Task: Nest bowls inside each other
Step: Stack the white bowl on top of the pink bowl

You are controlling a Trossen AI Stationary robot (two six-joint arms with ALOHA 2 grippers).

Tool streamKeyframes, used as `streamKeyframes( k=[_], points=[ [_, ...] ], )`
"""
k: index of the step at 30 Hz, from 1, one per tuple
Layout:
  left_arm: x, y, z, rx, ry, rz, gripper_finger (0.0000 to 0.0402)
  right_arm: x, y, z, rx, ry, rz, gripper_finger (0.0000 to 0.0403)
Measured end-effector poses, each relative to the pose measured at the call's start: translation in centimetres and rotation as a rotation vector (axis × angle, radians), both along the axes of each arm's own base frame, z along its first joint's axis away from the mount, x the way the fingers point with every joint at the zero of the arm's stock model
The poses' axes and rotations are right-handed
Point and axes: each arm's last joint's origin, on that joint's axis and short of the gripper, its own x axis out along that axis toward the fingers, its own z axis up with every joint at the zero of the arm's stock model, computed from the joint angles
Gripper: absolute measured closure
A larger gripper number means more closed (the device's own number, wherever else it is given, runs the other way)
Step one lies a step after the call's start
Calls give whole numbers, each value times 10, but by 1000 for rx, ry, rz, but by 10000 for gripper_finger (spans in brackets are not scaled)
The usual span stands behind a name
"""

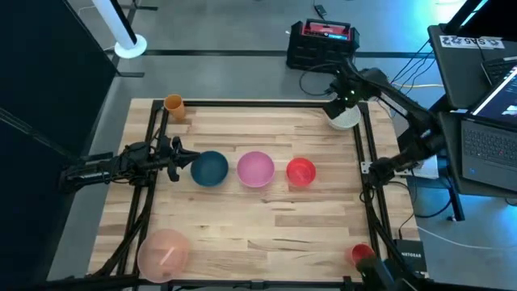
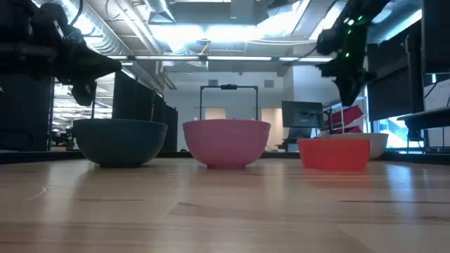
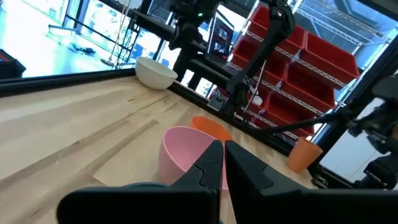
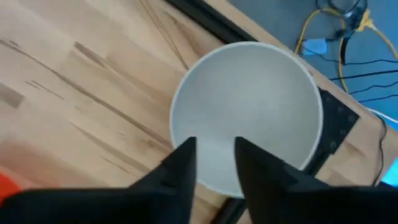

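Three bowls stand in a row at mid-table: dark blue (image 1: 209,169), opaque pink (image 1: 255,168) and red (image 1: 300,171). A white bowl (image 1: 347,120) sits at the far right corner, and a larger translucent pale-pink bowl (image 1: 164,250) at the near left corner. All stand upright on their bases. My right gripper (image 4: 214,152) hangs open above the white bowl (image 4: 249,112), pointing steeply down and clear of it (image 2: 348,77). My left gripper (image 3: 222,158) is shut, level, just left of the blue bowl and higher than its rim (image 2: 84,70).
A small orange cup (image 1: 174,104) stands at the far left corner and a small red cup (image 1: 360,254) at the near right corner. A black frame (image 1: 365,153) edges the wooden table. Bare wood lies in front of the bowl row.
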Motion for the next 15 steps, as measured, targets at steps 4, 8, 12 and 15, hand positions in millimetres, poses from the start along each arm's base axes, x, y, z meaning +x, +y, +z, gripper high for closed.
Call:
streamKeyframes(
  k=[4, 8, 12, 15],
  points=[
    [0, 0, 0, -4, -1, 0, 402, 6, -10, -14, 52, 22, 9, 289],
    [0, 0, 0, -9, -2, 0, 402, 12, -19, -28, 105, 43, 18, 265],
    [0, 0, 0, -13, -3, 0, 402, 17, -27, -43, 158, 63, 27, 241],
    [0, 0, 0, -15, -3, 0, 402, 19, -31, -54, 188, 77, 31, 230]
  ],
)
